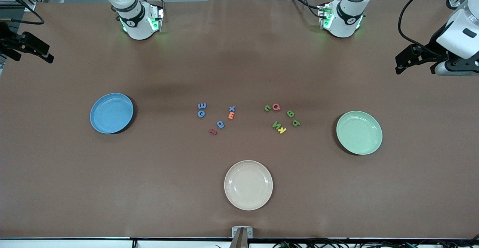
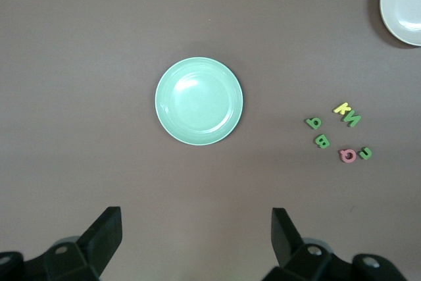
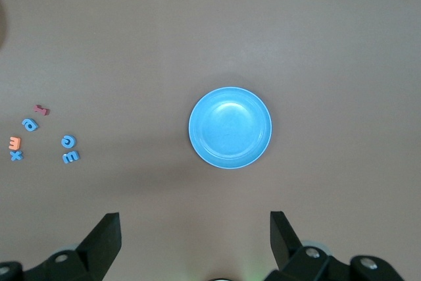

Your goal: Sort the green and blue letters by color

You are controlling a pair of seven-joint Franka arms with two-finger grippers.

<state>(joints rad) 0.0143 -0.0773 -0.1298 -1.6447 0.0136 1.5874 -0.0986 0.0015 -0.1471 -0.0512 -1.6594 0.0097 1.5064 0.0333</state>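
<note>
Left gripper hangs wide open, empty, over the green plate; green letters read B, P, N beside it. Right gripper, equally spread and empty, is over the blue plate; blue letters read G, E, X.

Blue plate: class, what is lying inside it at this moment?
Nothing lies in the round blue plate; its whole inner surface shows bare in both the front and right wrist views. The four small blue toy letters lie on the brown table. Nothing covers the plate.

Brown table carries three plates (blue, green, cream) and scattered letters.
</note>
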